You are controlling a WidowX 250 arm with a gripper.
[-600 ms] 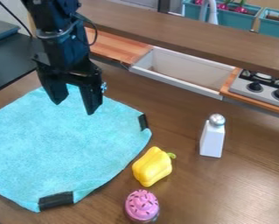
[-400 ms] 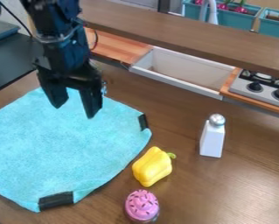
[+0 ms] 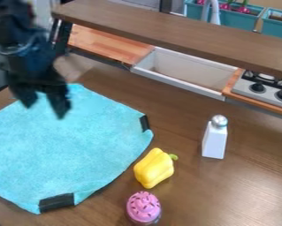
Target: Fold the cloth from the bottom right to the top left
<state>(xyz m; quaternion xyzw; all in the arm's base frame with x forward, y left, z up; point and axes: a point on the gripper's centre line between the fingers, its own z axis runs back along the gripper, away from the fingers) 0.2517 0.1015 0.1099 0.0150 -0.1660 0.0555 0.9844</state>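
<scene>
- One blue cloth (image 3: 66, 148) lay mostly flat, just left of the yellow pepper (image 3: 154, 168).
- The gripper (image 3: 45, 111), spread apart and empty, hung up and left of the pepper.
- Folding seemed not begun; next, it likely had to grab the cloth's left edge.
- The cloth's left side was cut off; the gripper's height was hard to tell.

No readable text, labels, brands, numbers or signs — nothing legible on anything here.
</scene>
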